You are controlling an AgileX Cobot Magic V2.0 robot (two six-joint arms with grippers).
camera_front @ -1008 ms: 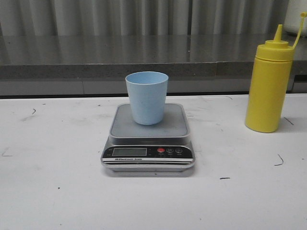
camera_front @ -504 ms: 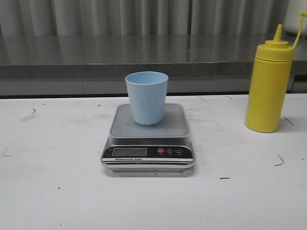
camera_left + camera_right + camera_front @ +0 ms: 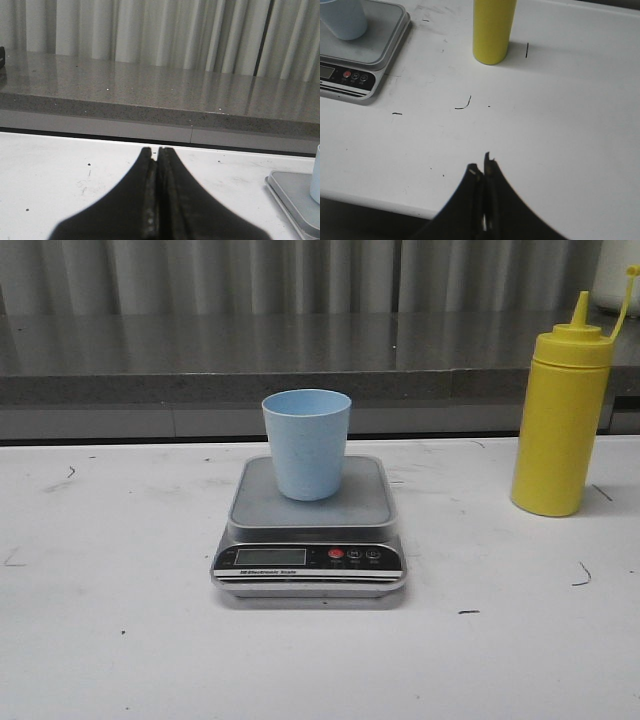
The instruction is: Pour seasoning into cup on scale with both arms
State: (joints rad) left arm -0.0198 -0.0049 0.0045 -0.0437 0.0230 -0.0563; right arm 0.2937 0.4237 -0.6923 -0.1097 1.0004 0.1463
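The pale blue cup (image 3: 307,443) stands upright on the silver scale (image 3: 308,530) at the table's middle. The yellow seasoning bottle (image 3: 560,415) stands upright at the right, apart from the scale. Neither arm shows in the front view. My left gripper (image 3: 156,150) is shut and empty, well above the table left of the scale (image 3: 295,195). My right gripper (image 3: 482,164) is shut and empty near the table's front edge, well short of the bottle (image 3: 492,30); the scale (image 3: 365,60) and cup (image 3: 345,19) also show in that view.
A grey stone ledge (image 3: 300,360) runs along the back of the white table (image 3: 120,640), with pale curtains behind it. Small dark marks dot the tabletop.
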